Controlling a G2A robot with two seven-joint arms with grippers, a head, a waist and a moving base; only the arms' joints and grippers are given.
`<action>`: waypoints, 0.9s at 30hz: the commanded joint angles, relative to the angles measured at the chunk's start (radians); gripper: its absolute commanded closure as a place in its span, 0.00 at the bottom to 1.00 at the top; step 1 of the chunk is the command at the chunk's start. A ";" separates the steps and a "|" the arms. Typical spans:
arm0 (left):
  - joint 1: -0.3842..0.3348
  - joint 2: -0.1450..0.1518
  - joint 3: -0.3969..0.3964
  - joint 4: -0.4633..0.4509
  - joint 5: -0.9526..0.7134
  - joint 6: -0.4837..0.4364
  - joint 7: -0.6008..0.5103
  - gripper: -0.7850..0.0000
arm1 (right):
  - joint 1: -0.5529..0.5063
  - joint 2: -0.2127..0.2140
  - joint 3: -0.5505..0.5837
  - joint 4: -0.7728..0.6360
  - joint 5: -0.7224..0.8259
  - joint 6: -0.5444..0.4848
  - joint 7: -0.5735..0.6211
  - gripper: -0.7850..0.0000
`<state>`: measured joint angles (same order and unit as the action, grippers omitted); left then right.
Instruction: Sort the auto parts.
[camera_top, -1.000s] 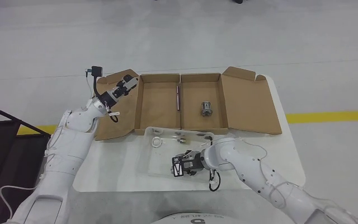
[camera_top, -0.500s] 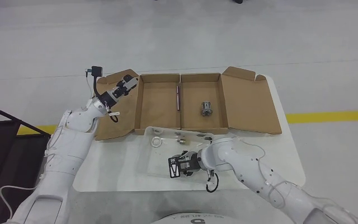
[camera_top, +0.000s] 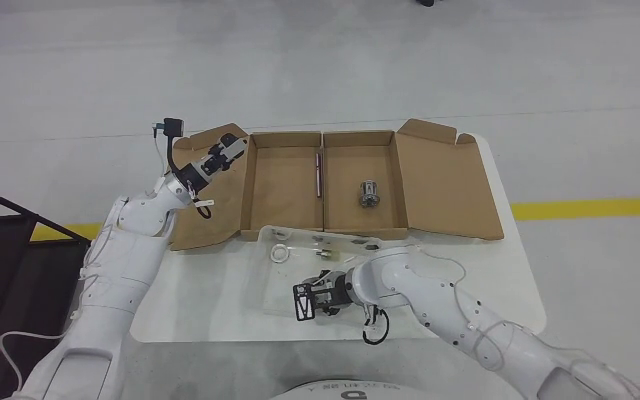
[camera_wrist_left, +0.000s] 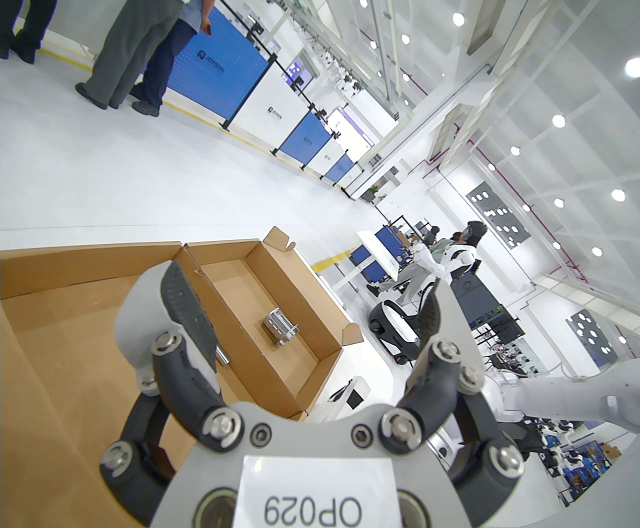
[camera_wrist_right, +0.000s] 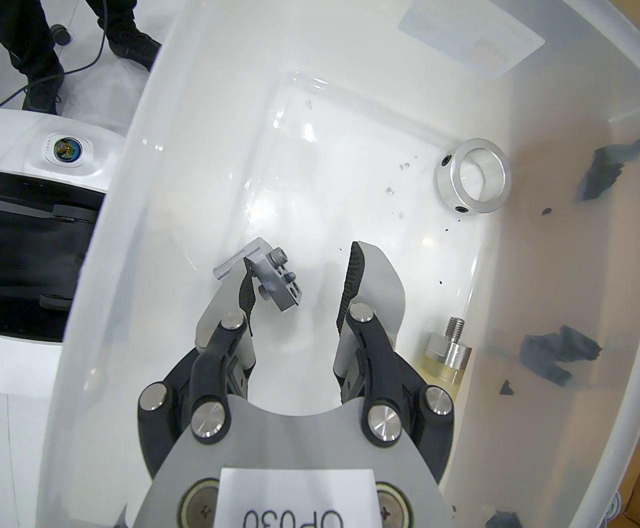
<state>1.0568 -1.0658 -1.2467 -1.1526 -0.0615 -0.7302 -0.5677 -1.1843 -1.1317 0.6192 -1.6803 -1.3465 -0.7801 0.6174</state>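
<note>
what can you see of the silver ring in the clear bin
The silver ring is a thick, smooth collar, seemingly machined metal, with a wide bore and two small dark holes in its outer wall. It lies flat, bore up, on the clear bin floor near a wall. Only the bin touches it; the open right end effector is apart from it.

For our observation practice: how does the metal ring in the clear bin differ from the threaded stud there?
The metal ring is hollow and wide; the threaded stud is solid and narrower. The ring has small side holes; the stud ends in a thread. The ring is all silvery metal, the stud only at its threaded end; both are loose in the clear bin.
</note>
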 joint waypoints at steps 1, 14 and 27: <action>0.000 0.000 0.000 0.000 0.000 0.000 0.000 0.00 | 0.005 -0.002 -0.002 0.003 0.004 0.002 0.006 0.55; 0.000 0.000 0.000 0.000 0.000 0.000 0.000 0.00 | 0.030 -0.013 -0.014 0.039 0.029 0.018 0.028 1.00; 0.000 0.000 0.000 0.000 0.000 0.000 0.000 0.00 | -0.052 0.043 0.175 -0.028 0.127 -0.051 -0.227 1.00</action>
<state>1.0568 -1.0658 -1.2467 -1.1526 -0.0615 -0.7302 -0.5677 -1.2240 -1.0965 0.7654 -1.7050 -1.2322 -0.8123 0.4249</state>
